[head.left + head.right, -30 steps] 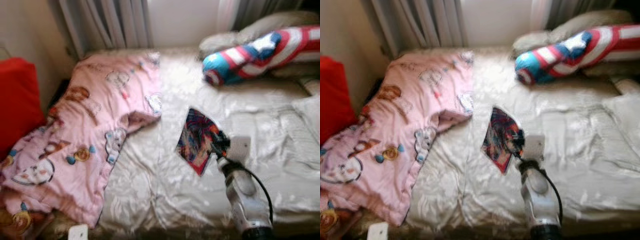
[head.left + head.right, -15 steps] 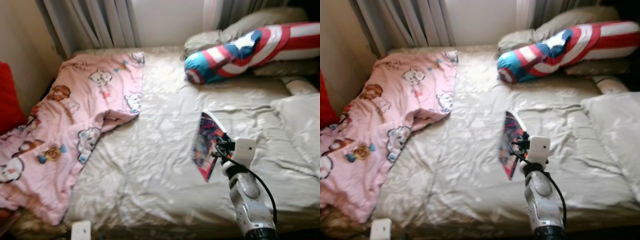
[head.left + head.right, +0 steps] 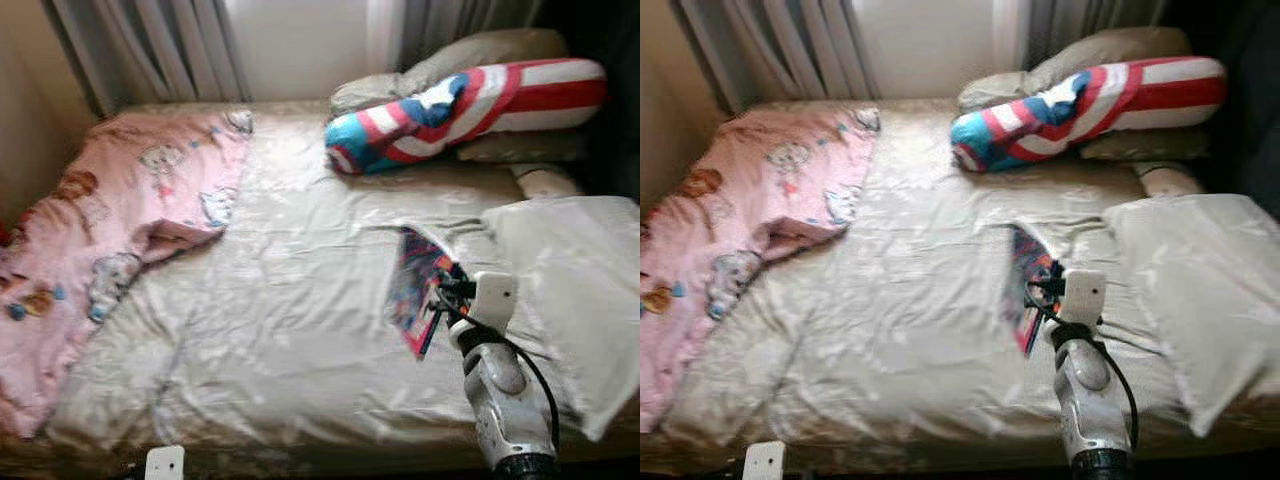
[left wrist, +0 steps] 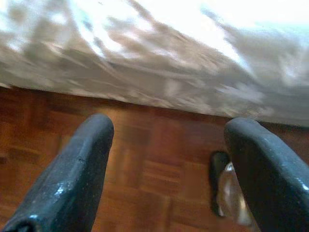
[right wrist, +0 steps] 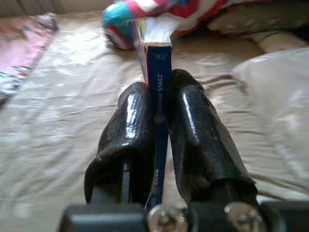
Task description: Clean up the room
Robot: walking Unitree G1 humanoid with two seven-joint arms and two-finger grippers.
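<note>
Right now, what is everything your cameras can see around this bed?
Bed sheet: one, cream, wrinkled, covering the bed.
Blanket: one, pink with cartoon animals, bunched on the bed's left side.
Long cushion: one, red, white and blue, at the head of the bed.
Pillows: grey-beige, behind the cushion; one white pillow at the right edge.
Curtains: grey, behind the bed.
Book: one, colourful cover, held upright above the sheet.
Floor: brown wood, beside the bed.
Right gripper: clamped on the book.
Left gripper: open, above the floor.

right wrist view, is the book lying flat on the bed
No, the book is held off the sheet, pinched upright by its blue spine between the right gripper fingers.
</note>
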